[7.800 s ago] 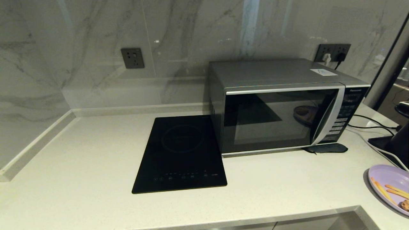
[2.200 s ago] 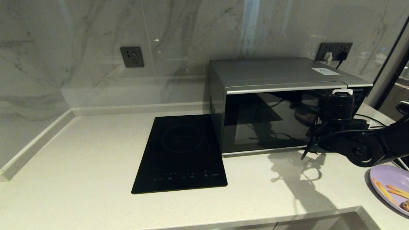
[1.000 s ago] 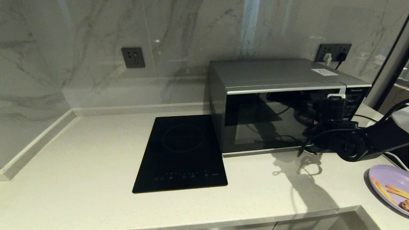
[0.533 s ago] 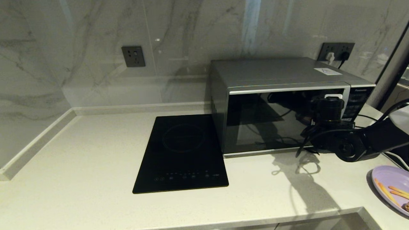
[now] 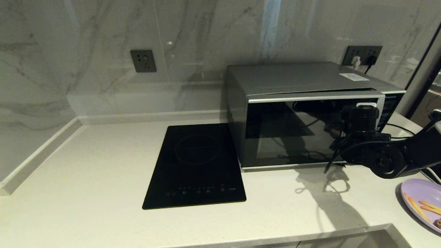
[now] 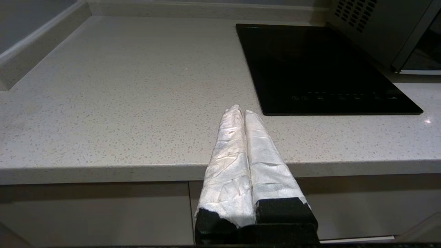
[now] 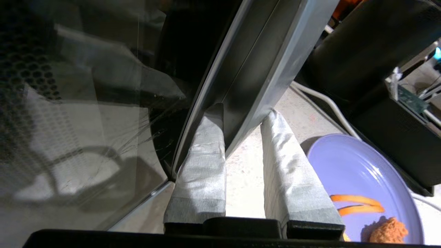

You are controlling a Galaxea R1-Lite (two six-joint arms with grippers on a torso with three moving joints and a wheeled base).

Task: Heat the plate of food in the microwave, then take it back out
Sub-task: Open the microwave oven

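Countertop (image 5: 86, 165) pale speckled stone, running along a grey marble-veined wall (image 5: 103, 41) with a raised lip at the back and left edges. Dark socket (image 5: 142, 61) on the wall to the left, another socket strip (image 5: 365, 52) behind the microwave with plugs in it. Flat black cooktop (image 5: 196, 167) set into the counter, just beside the microwave's left side. Cabinet fronts below the counter edge in the left wrist view.

Microwave (image 5: 296, 79) silver-grey, dark glass door, small white sticker (image 5: 351, 76) on top. Door swung out a little at its right edge, gap showing along the top next to the button panel.

Right gripper (image 7: 241, 120) up at that right edge of the door, pinching the silver handle band (image 7: 262, 69): one taped finger on the glass side, the other on the outer side, band between them. Black right arm reaching in from the right in the head view, shadow of it and its cables on the counter in front of the microwave.

Plate of food (image 5: 422, 201) sitting on the counter at the far right, near the front edge, well clear of the microwave. Lavender, with orange sticks and a brown crumbly piece on it.

Left gripper (image 6: 244, 112) parked well above the counter near its front edge, white-wrapped fingers pressed together, nothing between them.
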